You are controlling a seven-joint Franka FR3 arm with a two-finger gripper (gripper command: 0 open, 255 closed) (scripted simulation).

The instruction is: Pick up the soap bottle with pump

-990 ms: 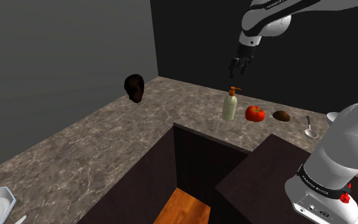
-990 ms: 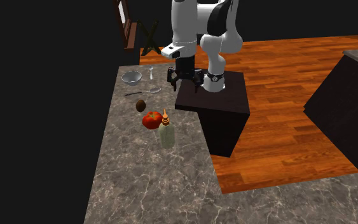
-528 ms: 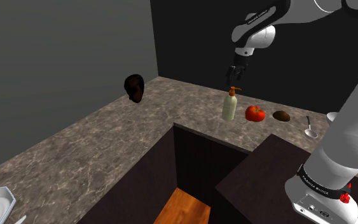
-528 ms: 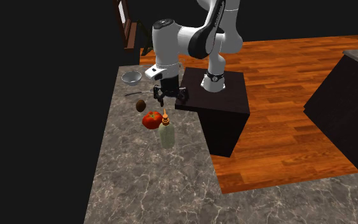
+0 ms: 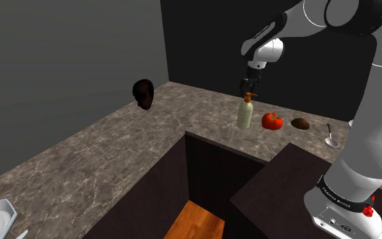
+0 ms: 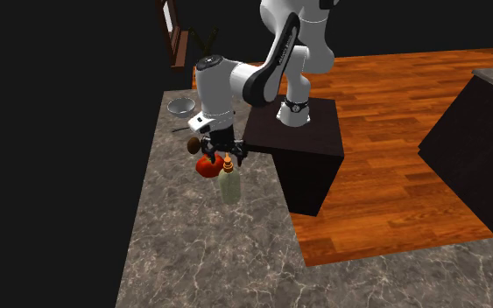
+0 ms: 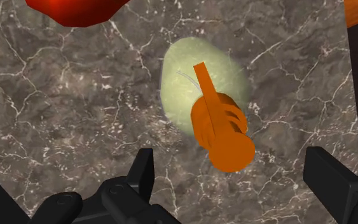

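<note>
On the marbled tabletop (image 5: 108, 153) the pale soap bottle (image 5: 245, 117) stands upright, its orange pump (image 7: 225, 130) on top. A red tomato (image 5: 272, 121) sits just beside it on the shoulder view's right. The jaws hang directly above the pump, spread apart (touching nothing).

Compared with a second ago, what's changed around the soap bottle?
The gripper swung toward the shoulder view's left and dropped until it hangs just above the orange pump of the soap bottle, fingers open, nothing grasped. The bottle, tomato, brown lump and spoon stayed put.
</note>
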